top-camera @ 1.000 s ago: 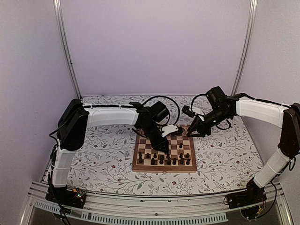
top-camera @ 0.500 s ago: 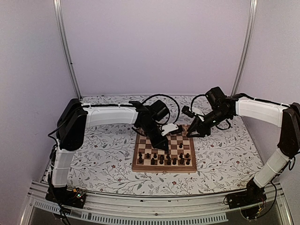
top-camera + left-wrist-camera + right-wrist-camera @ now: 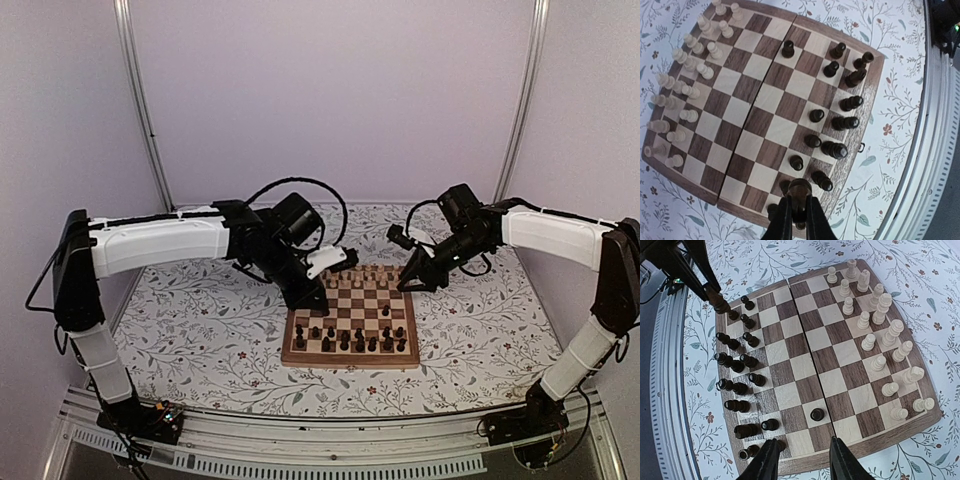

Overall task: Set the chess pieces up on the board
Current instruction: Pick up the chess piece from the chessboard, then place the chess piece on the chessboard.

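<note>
Chess pieces [image 3: 864, 320] crowd the board [image 3: 348, 362]: pale ranks far, dark ranks near (one dark pawn [image 3: 817, 414] stands advanced). Left gripper [image 3: 799, 202] pinches a dark piece [image 3: 799, 189] over the dark-side corner; right gripper [image 3: 802, 460] hangs spread, empty.

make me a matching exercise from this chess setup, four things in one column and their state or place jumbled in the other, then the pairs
Things:
1. left gripper
2. right gripper
3. pale chess pieces
4. lone dark pawn

States or places:
A. open, nothing between the fingers
B. in two rows along the far side of the board
C. shut on a dark chess piece
D. standing alone on a square next to the centre seam

Pairs: 1-C, 2-A, 3-B, 4-D
</note>
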### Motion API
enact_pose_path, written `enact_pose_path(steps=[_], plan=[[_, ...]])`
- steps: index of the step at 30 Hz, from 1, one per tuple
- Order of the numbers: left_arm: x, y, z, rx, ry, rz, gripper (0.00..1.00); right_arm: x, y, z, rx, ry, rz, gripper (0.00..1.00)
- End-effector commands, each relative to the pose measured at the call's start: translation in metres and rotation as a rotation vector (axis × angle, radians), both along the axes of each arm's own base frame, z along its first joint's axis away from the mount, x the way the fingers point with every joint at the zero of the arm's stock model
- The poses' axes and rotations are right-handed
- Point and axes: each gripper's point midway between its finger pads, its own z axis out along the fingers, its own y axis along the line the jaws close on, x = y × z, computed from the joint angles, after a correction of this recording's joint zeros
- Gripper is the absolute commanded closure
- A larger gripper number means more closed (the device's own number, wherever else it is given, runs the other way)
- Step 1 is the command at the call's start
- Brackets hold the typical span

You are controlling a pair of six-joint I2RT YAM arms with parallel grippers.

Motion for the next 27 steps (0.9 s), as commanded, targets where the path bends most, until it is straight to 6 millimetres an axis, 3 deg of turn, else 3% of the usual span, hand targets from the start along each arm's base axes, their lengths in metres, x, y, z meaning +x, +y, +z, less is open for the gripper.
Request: enact_pose_path(steps=[1, 7, 12, 27], plan=[[-0.024, 0.015, -0.014, 0.023, 0.03, 0.035, 0.91, 0.009, -0.002, 0.003, -0.018, -0.036, -0.014, 0.64], [-0.032, 0.024, -0.024, -0.002, 0.009, 0.064, 0.91, 0.02, -0.014, -0.002, -0.036, -0.097, -0.038, 0.64], [-0.035, 0.03, -0.046, 0.044, 0.017, 0.086, 0.91, 0.024, -0.022, -0.006, -0.038, -0.128, -0.061, 0.64], [-0.036, 0.024, -0.06, 0.058, 0.01, 0.114, 0.9, 0.023, -0.025, 0.003, -0.02, -0.15, -0.07, 0.64]])
